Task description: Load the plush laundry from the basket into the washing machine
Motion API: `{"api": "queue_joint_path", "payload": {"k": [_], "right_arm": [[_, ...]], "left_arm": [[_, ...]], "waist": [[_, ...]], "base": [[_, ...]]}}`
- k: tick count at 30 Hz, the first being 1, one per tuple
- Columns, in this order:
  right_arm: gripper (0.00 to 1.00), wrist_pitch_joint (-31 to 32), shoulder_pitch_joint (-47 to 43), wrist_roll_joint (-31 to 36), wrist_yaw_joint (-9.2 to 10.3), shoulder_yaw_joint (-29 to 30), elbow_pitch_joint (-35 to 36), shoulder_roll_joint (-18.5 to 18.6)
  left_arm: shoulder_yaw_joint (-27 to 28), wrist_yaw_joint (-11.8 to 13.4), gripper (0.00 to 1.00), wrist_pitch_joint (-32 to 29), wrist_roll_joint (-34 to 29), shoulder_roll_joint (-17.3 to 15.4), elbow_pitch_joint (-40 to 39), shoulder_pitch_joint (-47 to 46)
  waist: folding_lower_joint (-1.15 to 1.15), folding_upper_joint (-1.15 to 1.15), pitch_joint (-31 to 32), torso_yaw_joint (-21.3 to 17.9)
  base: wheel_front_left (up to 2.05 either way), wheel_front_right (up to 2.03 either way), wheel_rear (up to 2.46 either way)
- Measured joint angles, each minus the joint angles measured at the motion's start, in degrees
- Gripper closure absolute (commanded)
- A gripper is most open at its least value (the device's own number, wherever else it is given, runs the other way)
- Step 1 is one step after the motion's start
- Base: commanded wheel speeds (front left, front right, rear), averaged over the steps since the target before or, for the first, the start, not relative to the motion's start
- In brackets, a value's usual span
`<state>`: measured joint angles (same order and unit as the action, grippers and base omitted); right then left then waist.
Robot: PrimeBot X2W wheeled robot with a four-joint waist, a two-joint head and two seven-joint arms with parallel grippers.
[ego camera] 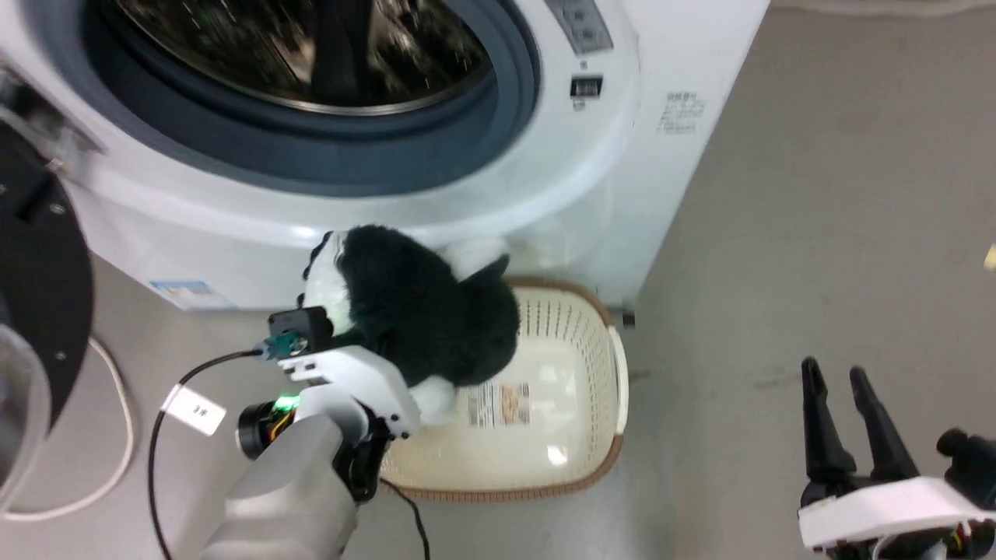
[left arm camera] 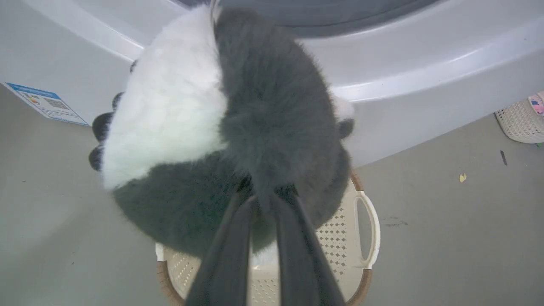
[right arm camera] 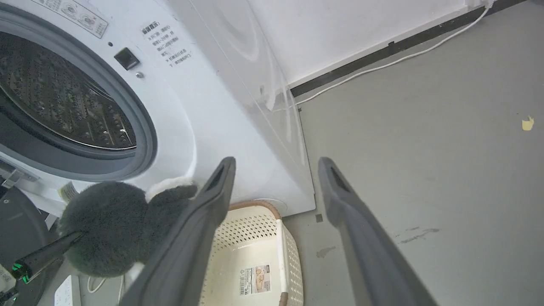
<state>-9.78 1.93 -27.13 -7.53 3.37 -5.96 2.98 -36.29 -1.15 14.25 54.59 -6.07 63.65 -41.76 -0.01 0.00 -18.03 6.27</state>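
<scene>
The plush laundry hangs in my left pincer, black fur with a big white patch turned toward the washing machine. It sits up over the left rear part of the basket, in front of the machine's white lower panel and just under the grey door ring. My left fingers are pressed close together with a tuft of dark fur pinched between them. The basket stands on the grey floor right against the washer's front, and the label on its bottom is uncovered. Above, the steel drum lies open, with the black-rimmed door swung out to my left. My right pincer is well off to the right over bare floor, fingers spread and holding nothing
</scene>
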Motion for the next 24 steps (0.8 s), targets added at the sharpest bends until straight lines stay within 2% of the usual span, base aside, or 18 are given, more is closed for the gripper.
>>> {"api": "queue_joint_path", "payload": {"k": [3,6,10,13,19,24], "right_arm": [[0.0,-0.4,-1.1,-0.3,0.0,0.0,-0.9,0.0],[0.0,-0.7,-2.0,-0.9,0.0,-0.2,-1.6,0.0],[0.0,-1.3,-3.0,-1.7,0.0,-0.7,-2.6,0.0],[0.0,-1.5,-3.4,-2.3,0.0,-1.0,-3.0,0.0],[0.0,-2.2,-3.9,-3.2,0.0,-1.6,-4.1,0.0],[0.0,-2.5,-4.2,-3.4,0.0,-1.6,-4.5,0.0]], "left_arm": [[2.1,1.8,1.0,0.0,-1.5,-1.8,-5.3,2.3],[5.4,4.7,1.0,0.2,-4.8,-3.7,-13.5,5.7],[10.5,8.7,1.0,0.4,-11.0,-5.4,-26.3,13.3],[13.2,10.5,1.0,0.4,-16.2,-5.8,-35.0,19.0],[17.1,12.2,1.0,0.4,-25.1,-6.1,-47.3,26.1],[18.7,12.1,1.0,0.4,-27.8,-5.8,-50.3,28.9]], "waist": [[0.0,0.0,3.3,0.4],[-0.01,0.0,6.2,0.8],[-0.01,0.0,9.1,1.1],[0.0,0.0,10.6,1.2],[0.0,0.0,12.3,1.2],[0.01,0.0,13.0,1.6]], "base": [[0.0,0.0,0.0],[0.0,0.0,0.0],[0.0,0.0,0.0],[0.0,0.0,0.0],[0.0,0.0,0.0],[0.0,0.0,0.0]]}}
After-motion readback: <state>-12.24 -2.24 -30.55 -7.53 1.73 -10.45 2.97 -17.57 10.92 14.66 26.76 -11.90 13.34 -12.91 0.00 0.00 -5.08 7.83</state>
